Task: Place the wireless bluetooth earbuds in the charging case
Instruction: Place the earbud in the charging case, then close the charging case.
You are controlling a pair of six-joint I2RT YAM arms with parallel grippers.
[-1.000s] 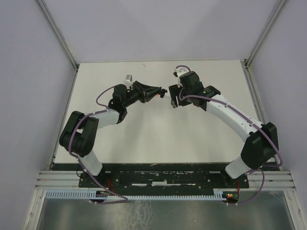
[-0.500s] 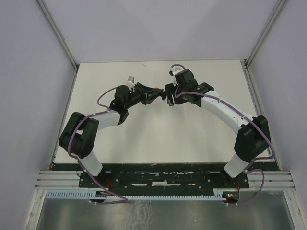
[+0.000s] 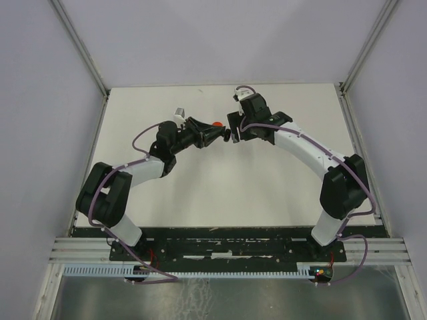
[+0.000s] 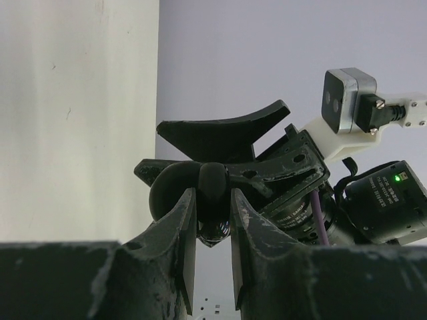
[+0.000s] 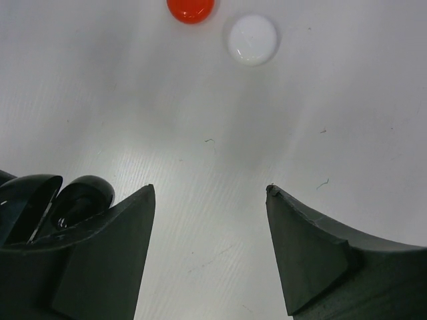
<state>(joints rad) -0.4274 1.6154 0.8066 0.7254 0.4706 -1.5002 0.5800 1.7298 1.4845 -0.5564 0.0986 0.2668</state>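
my left jaws are pinched narrow on the black charging case (image 5: 80,197), holding it up off the bench (image 5: 220,120). it shows two glossy rounded halves, and whether an earbud sits in it i cannot tell. my right jaws stand wide with nothing between them, just beside that case. beyond them a red round case (image 5: 191,8) and a white round case (image 5: 252,39) lie near each other on the bench.
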